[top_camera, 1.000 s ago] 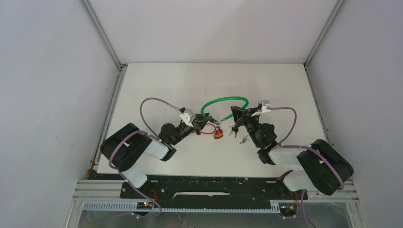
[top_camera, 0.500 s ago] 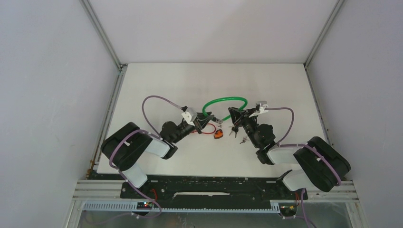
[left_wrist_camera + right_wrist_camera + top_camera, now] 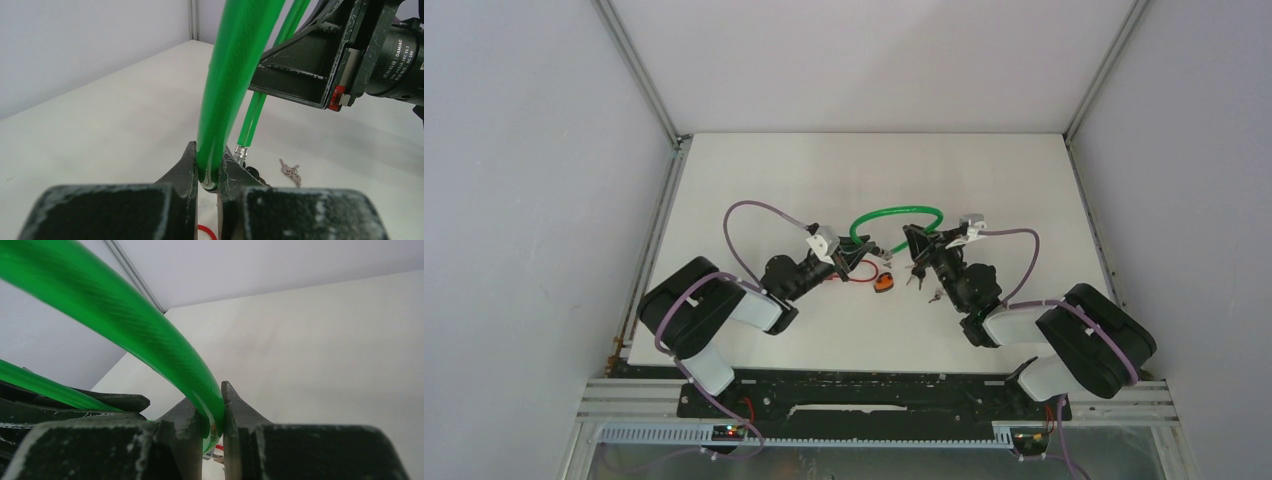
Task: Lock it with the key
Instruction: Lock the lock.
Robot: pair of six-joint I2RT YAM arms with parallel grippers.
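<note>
Lab enclosure (image 3: 524, 150): white panels, aluminium framing (image 3: 637, 75)

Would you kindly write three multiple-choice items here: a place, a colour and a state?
1. Where do the loose keys lie? A on the table; B in a bowl; C on a shelf.
2. What colour is the cable? A red; B green; C blue.
3. How is the left gripper? A wide open; B shut on the cable; C out of view.
Answers: 1 A, they rest on the white surface; 2 B, green in every view; 3 B, its fingers pinch the cable.
</note>
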